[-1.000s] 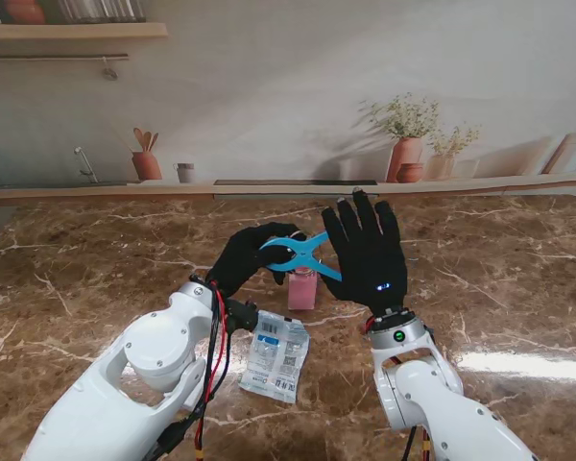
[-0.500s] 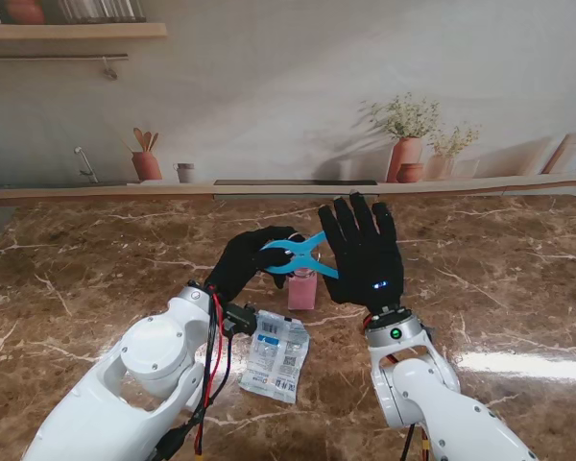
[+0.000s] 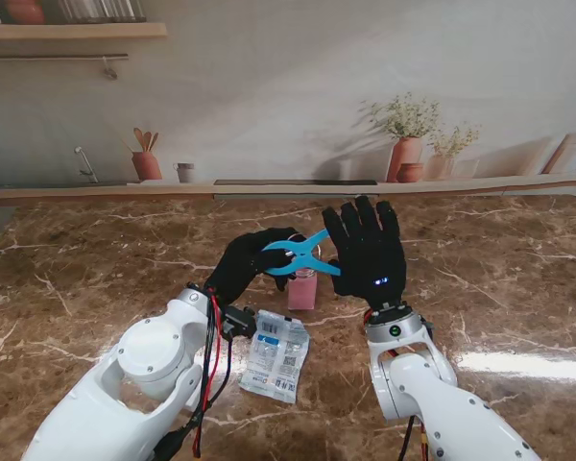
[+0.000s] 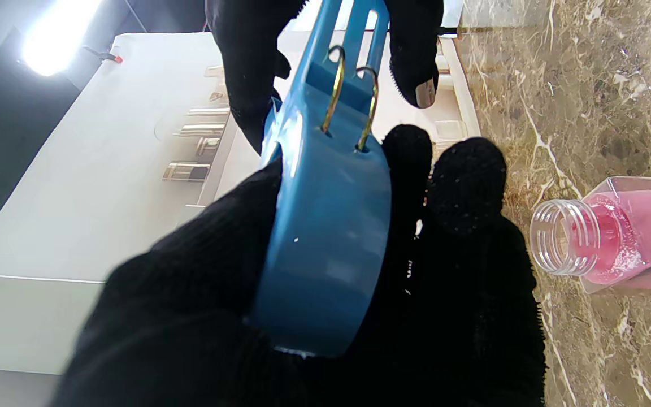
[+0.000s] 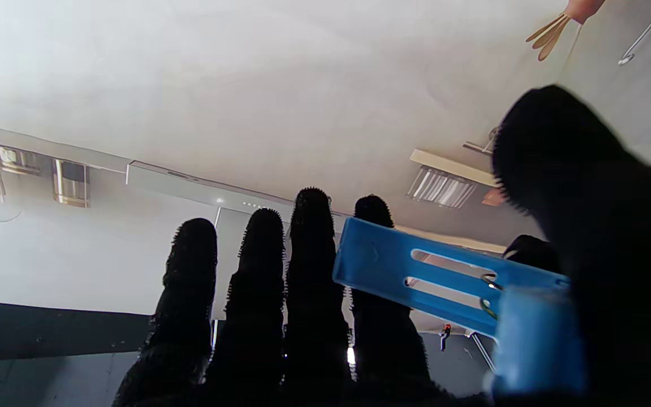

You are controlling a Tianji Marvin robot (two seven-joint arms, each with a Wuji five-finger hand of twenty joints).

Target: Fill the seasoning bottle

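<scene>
My left hand (image 3: 242,265), in a black glove, is shut on a large blue clip (image 3: 303,254) and holds it in the air just above the seasoning bottle (image 3: 302,289). In the left wrist view the fingers (image 4: 464,186) wrap the clip (image 4: 325,226), and the bottle (image 4: 613,237) shows an uncapped mouth and pink powder inside. My right hand (image 3: 367,252) stands upright beside the clip with its fingers (image 5: 308,271) straight and spread. The clip's handles (image 5: 421,271) reach to its thumb side; whether they touch is unclear. A seasoning packet (image 3: 276,353) lies flat on the table, nearer to me than the bottle.
The brown marble table top (image 3: 499,279) stretches to both sides. A ledge (image 3: 269,188) runs along the far edge, in front of a printed kitchen backdrop.
The clip has stayed almost still over the bottle. My right hand shifted a touch left, then back. The bottle and packet have stayed put.
</scene>
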